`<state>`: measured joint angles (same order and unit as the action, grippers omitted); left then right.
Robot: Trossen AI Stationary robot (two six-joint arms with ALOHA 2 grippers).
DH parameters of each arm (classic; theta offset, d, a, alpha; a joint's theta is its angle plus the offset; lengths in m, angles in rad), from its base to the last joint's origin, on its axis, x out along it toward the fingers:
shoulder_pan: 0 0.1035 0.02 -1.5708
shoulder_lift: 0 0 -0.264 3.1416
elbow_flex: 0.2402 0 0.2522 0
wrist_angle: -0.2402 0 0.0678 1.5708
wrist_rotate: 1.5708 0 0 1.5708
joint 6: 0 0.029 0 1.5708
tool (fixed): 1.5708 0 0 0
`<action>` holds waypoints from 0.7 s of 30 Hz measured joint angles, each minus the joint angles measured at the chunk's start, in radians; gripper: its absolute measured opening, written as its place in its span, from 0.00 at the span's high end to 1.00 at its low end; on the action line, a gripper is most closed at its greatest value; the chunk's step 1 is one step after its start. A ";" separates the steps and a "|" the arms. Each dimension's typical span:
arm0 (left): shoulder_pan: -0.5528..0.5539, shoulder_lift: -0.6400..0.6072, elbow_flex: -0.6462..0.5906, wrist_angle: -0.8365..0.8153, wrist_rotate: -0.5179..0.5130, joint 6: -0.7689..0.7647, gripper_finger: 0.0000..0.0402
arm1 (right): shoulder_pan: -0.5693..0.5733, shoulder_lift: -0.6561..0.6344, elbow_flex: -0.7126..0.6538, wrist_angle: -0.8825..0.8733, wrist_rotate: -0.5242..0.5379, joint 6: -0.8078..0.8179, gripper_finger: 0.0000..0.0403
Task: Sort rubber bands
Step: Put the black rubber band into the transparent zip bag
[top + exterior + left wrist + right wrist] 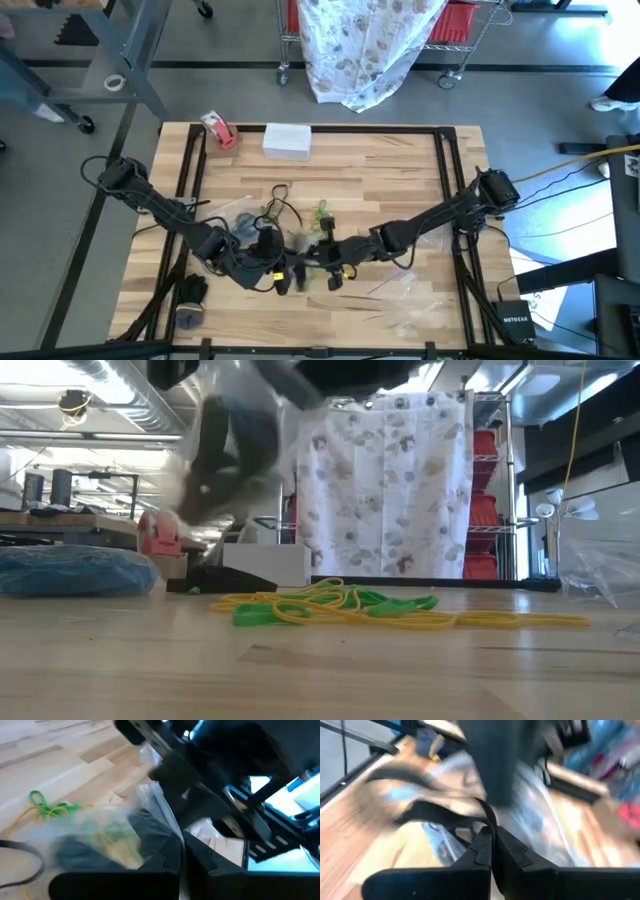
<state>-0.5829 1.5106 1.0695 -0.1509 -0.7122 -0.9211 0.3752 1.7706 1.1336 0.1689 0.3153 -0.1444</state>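
A: L gripper [181,851] — fingers pinched on a clear bag [150,805] w/ black bands inside, mid-table front.
B: R gripper [491,851]?
A: Closed too, on a black band. Loose green/yellow rubber bands [340,607] lie on tabletop [400,180] just behind both.

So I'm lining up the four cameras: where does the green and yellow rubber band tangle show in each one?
High view: green and yellow rubber band tangle at table centre, just beyond both arms.
Low view: tangle mid-picture on the wood.
Left wrist view: tangle at the left edge.
Right wrist view: not visible.
Shared landmark: the floral cloth behind the table, in the high and low views.
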 joint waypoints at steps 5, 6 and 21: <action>0.002 0.000 0.000 0.026 0.000 0.012 1.00 | -0.026 -0.001 0.000 -0.104 -0.002 0.180 0.97; 0.002 0.000 0.000 0.024 -0.001 0.013 1.00 | -0.034 -0.001 0.000 -0.109 -0.003 0.217 0.97; 0.022 0.062 0.000 -0.023 -0.005 -0.059 1.00 | -0.102 -0.001 0.000 -0.069 -0.057 0.758 0.97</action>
<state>-0.5613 1.5726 1.0695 -0.1735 -0.7170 -0.9803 0.2737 1.7699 1.1336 0.1000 0.2588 0.6136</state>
